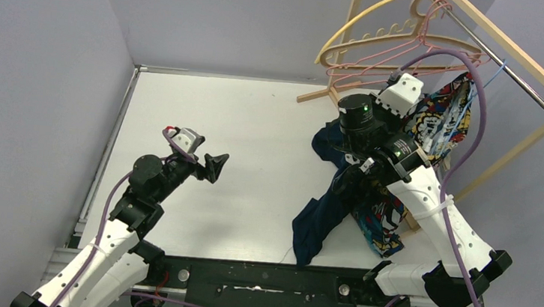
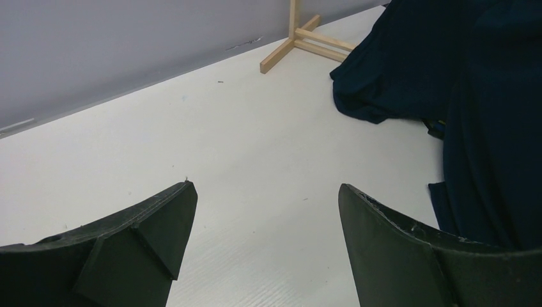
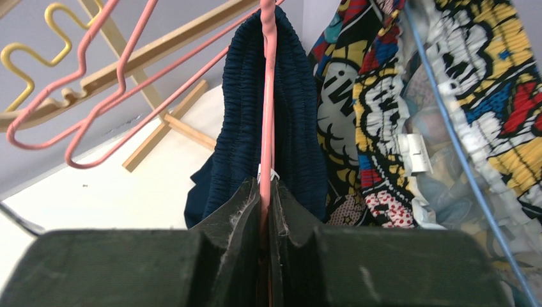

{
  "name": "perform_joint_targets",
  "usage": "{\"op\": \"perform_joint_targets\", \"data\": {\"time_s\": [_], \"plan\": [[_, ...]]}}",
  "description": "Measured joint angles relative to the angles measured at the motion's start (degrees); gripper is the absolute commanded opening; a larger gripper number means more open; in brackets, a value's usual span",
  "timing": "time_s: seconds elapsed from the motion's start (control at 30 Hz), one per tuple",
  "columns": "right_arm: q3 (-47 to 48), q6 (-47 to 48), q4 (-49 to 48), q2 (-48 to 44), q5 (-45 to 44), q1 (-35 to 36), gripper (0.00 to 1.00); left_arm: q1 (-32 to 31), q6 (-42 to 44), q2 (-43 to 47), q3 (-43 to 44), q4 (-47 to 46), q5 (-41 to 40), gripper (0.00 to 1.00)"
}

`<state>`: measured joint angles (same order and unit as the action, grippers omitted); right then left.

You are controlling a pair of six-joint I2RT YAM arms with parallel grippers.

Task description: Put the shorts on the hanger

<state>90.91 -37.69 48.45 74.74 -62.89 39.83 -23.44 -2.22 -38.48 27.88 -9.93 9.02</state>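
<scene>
The navy shorts [image 3: 236,115] hang bunched by their gathered waistband against the pink hanger [image 3: 267,77]. The ribbed elastic shows on both sides of its thin bar, and the rest of the cloth trails down in a dark heap onto the white table [image 1: 255,137]. The right gripper [image 3: 267,187] is pinched tight on that pink bar just below the waistband, jaws together with only the wire between them. Whether the fabric is truly looped over the bar or merely lies behind it, I cannot tell.

Just beside the shorts hangs the comic-print garment [image 3: 383,128]. Off to the other side, a yellow notched hanger [image 3: 25,64] and a tan hanger [image 3: 160,54] sit on the wooden rack [image 1: 533,73]. The left gripper [image 2: 267,187] hovers well above the table, fingers spread wide and holding nothing, off to the left of the trailing cloth.

To my eye the step in hand is seating the shorts across the bar. Doing it well means holding the bar steady, bringing the free hand in to lift the trailing cloth so the weight balances on both sides, and keeping clear of the printed garment and the neighbouring hangers
</scene>
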Motion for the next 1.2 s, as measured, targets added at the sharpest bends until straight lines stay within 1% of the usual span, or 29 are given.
{"op": "perform_joint_targets", "data": {"time_s": [0.13,0.37,0.67,0.8,0.87,0.93,1.07,1.2], "plan": [[0.17,3.23,-2.64,0.15,-2.32,-0.33,0.0,0.02,0.13,0.0,0.0,0.0,0.0,0.82],[2.23,5.55,-4.81,1.05,-4.26,-1.62,0.0,0.04,0.17,0.0,0.0,-0.04,0.15,0.82],[2.6,3.17,-3.41,1.2,-4.37,-1.62,0.0,0.04,0.17,0.0,-0.09,-0.17,0.37,0.82],[3.19,4.7,-4.5,1.66,-5.88,-1.62,0.0,0.04,0.17,0.0,-0.33,-0.17,0.55,0.82],[2.95,8.17,-8.15,1.64,-7.06,-1.62,0.0,0.04,0.17,0.02,-0.33,-0.2,0.63,0.82],[1.62,12.83,-13.86,1.22,-8.39,-1.62,0.0,0.04,0.17,0.07,-0.33,-0.2,0.63,0.82],[-5.53,25.33,-29.92,-1.2,-10.95,-1.64,0.0,0.04,0.33,0.22,-0.35,-0.2,0.63,0.82],[-8.52,34.84,-40.5,-1.75,-12.96,-2.23,0.0,0.04,0.52,0.28,-0.37,-0.2,0.63,0.82]]}}
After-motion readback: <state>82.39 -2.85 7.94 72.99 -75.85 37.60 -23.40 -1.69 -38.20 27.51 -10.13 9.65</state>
